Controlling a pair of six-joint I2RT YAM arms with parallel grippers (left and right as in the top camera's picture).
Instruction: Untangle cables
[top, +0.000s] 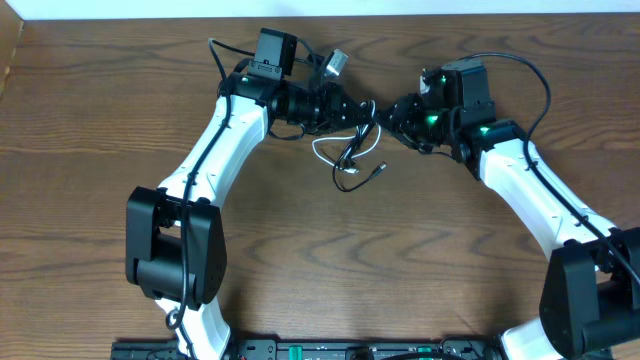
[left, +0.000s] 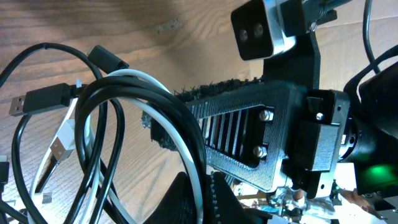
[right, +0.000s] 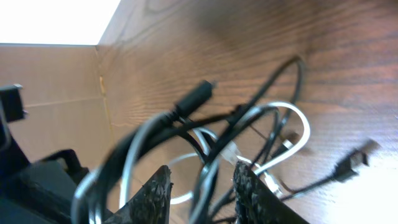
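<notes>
The cables (top: 350, 158) hang as one small tangle above the desk (top: 300, 260), a little above the middle of the overhead picture, just below the place where the two arms meet. The white cable (top: 320, 152) makes a loop on the left side of the tangle. The black cable (top: 352, 172) crosses it and ends in a small plug (top: 379, 170) on the lower right.

In the left wrist view, loops of the black cable (left: 106, 93) and the white cable (left: 180, 134) fill the left half. A black plug (left: 37, 99) and a white plug (left: 59, 149) hang near the left edge. Both cables run down into the left gripper (left: 198, 194) at the bottom edge, which is closed tight on them.

In the right wrist view the fingers (right: 152, 193) of the right gripper (right: 199, 180) stand apart at the bottom. Strands of the blurred cables pass through the gap between them, and I cannot tell if the fingers touch the strands. Behind them the white cable (right: 298, 134) hangs in a loop above the desk.

In the overhead view the left gripper (top: 362, 108) and the right gripper (top: 386, 114) are almost tip to tip above the tangle.
</notes>
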